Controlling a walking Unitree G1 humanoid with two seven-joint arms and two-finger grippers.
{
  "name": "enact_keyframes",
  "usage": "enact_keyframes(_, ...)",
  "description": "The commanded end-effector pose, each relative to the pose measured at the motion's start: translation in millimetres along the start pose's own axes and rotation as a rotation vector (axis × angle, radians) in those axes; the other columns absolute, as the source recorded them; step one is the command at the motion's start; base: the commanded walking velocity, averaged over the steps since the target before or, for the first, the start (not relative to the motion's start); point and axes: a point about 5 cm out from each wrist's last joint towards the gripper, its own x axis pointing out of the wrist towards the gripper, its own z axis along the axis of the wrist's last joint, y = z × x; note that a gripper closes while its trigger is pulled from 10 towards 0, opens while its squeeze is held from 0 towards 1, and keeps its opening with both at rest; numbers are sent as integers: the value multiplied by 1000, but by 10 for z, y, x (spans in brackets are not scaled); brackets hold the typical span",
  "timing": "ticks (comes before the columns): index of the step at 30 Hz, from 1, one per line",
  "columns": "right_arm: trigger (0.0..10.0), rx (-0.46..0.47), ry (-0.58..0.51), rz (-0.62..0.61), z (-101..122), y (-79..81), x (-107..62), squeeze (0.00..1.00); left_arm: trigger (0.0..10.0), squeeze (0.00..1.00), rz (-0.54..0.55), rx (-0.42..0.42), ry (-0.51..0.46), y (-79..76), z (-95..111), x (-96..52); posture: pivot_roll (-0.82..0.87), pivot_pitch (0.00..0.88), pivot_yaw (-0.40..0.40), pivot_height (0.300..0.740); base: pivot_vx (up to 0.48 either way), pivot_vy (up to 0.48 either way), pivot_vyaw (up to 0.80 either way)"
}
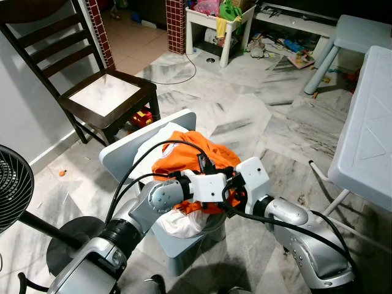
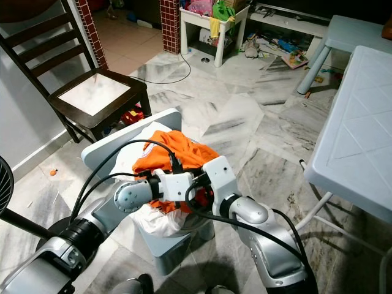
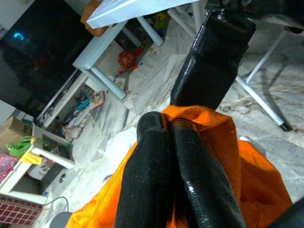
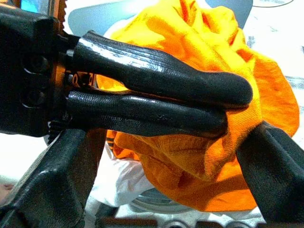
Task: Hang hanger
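At lower centre of the frame, the robot's two silver arms converge over a pale blue plastic stool [image 1: 184, 242] piled with laundry. The left gripper [image 4: 228, 107] has its two black fingers pressed together, pinching a fold of the orange garment [image 1: 190, 150]; the left wrist view looks along those closed fingers [image 3: 156, 166] with orange cloth bunched beneath them. The right gripper [image 3: 211, 61] sits just beside it, touching the same bundle; its fingers frame the left gripper in the right wrist view, spread either side of it. No hanger can be made out among the clothes. Under the orange garment lies a white cloth [image 1: 184, 223], spilling over the stool's near edge. A black fan [image 1: 12, 187] stands at the left edge on its round base. Mid-frame, marbled grey floor tiles [image 1: 245, 116] spread between a dark wooden chair [image 1: 98, 92] at upper left and a light blue folding table [image 1: 367, 135] along the right edge. Farthest back, at top centre, a small white table [image 1: 220, 24] holds bright clutter, with toys [image 1: 288, 49] scattered on the floor nearby.
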Motion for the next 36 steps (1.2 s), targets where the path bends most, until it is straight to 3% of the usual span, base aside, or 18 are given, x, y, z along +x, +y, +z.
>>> enact_keyframes(1, 10000, -12, -45, -11, 98, -9, -14, 0, 10000, 0, -56, -13, 49, -176, -101, -47, -105, 139, 1, 740, 0, 0, 0)
enact_keyframes(2, 10000, -12, -45, -9, 98, -7, -12, 0, 10000, 0, -23, -34, 64, -141, -136, -87, -100, 139, -2, 740, 0, 0, 0)
enact_keyframes(3, 10000, -12, -45, -7, 97, -5, -10, 0, 10000, 141, 19, -55, 85, -92, -179, -137, -100, 139, -2, 740, 0, 0, 0)
enact_keyframes(4, 10000, -12, -45, -1, 99, -1, -1, 0, 10000, 1000, 79, -92, 123, -3, -260, -247, -87, 138, -8, 740, 0, 0, 0)
enact_keyframes(7, 10000, -12, -46, 6, 103, 6, 16, 0, 10000, 1000, 133, -105, 159, 89, -330, -360, -78, 138, -11, 740, 0, 0, 0)
enact_keyframes(9, 10000, -13, -47, 10, 107, 13, 28, 0, 10000, 1000, 143, -67, 174, 137, -351, -421, -72, 136, -15, 740, 0, 0, 0)
enact_keyframes(10, 10000, -13, -50, 17, 116, 24, 43, 0, 10000, 1000, 132, -6, 164, 179, -320, -466, -68, 134, -16, 740, 0, 0, 0)
enact_keyframes(16, 10000, -13, -56, 21, 128, 30, 60, 0, 10000, 1000, 125, 90, 116, 250, -181, -521, -63, 130, -15, 740, 0, 0, 0)
enact_keyframes(19, 10000, -12, -59, 20, 131, 32, 63, 0, 10000, 1000, 193, 122, 98, 330, -126, -595, -61, 130, -12, 740, 0, 0, 0)
enact_keyframes(23, 10000, -9, -62, 19, 125, 43, 65, 0, 10000, 1000, 386, 144, 94, 511, -76, -817, -55, 130, -7, 740, 0, 0, 0)
enact_keyframes(27, 10000, -4, -63, 20, 117, 56, 64, 0, 10000, 1000, 562, 69, 153, 550, -139, -1119, -45, 132, -4, 740, 0, 0, 0)
enact_keyframes(31, 10000, 0, -61, 23, 100, 63, 67, 0, 10000, 1000, 677, -70, 268, 349, -308, -1418, -32, 137, -12, 740, 0, 0, 0)
enact_keyframes(32, 10000, 1, -62, 26, 99, 66, 69, 0, 10000, 1000, 708, -150, 309, 230, -367, -1488, -27, 141, -18, 740, 0, 0, 0)
enact_keyframes(34, 10000, 1, -63, 27, 100, 68, 71, 0, 10000, 1000, 726, -187, 324, 182, -389, -1513, -27, 141, -18, 740, 0, 0, 0)
enact_keyframes(36, 10000, -1, -68, 35, 113, 73, 74, 0, 10000, 1000, 792, -341, 349, 70, -448, -1539, -27, 148, -26, 740, 0, 0, 0)
